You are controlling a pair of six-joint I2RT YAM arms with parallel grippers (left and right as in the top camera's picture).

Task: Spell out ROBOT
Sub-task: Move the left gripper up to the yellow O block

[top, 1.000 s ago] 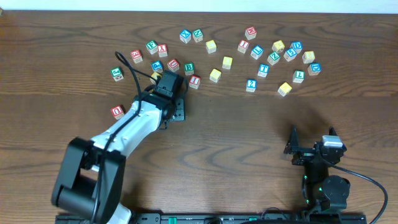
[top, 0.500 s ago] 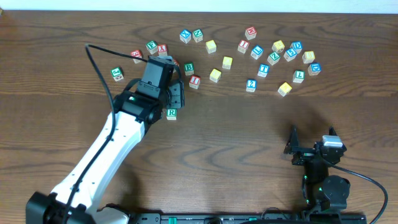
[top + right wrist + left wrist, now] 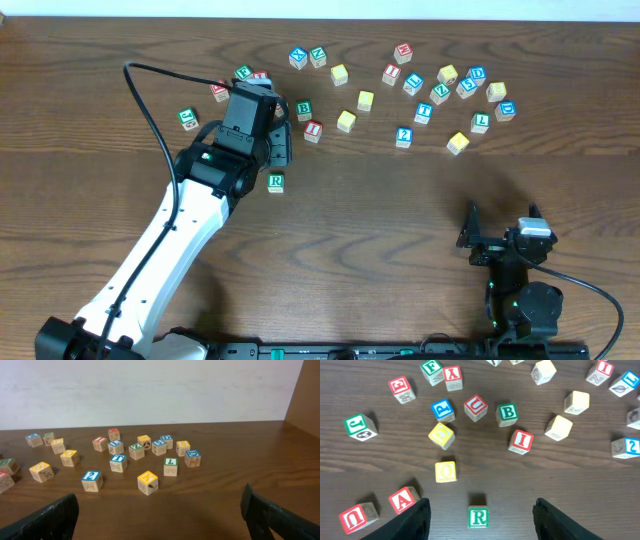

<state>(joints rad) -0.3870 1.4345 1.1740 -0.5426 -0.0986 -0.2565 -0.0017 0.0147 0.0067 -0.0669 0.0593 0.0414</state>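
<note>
- The left hand [image 3: 480,507] is seen hanging over the desk [image 3: 400,220] with its fingers spread, so it's let go and nothing is gripped.
- The R cube [image 3: 478,517] is found flat on the desk right between those fingers, green letter up, touched by neither. It's parked on its own, on the near side of the scattered pile.
- A yellow O cube [image 3: 445,471] is spotted up and to the left of R, well apart from it. A second yellow cube [image 3: 441,435] is sat just past the O, turned at an angle, and its letter can't be read properly.
- The green B cube [image 3: 508,412] is placed further back, just beside a red U cube [image 3: 476,407], with a red I cube [image 3: 521,441] near it on the robot's side.
- A red A cube [image 3: 402,500] is seen by the left finger.
- The blue T cube [image 3: 423,112] is left way over in the right-hand bunch, well apart from R.
- The right hand [image 3: 159,495] is held raised near the desk edge, spread wide with nothing in it, and the right bunch is seen ahead of it.
</note>
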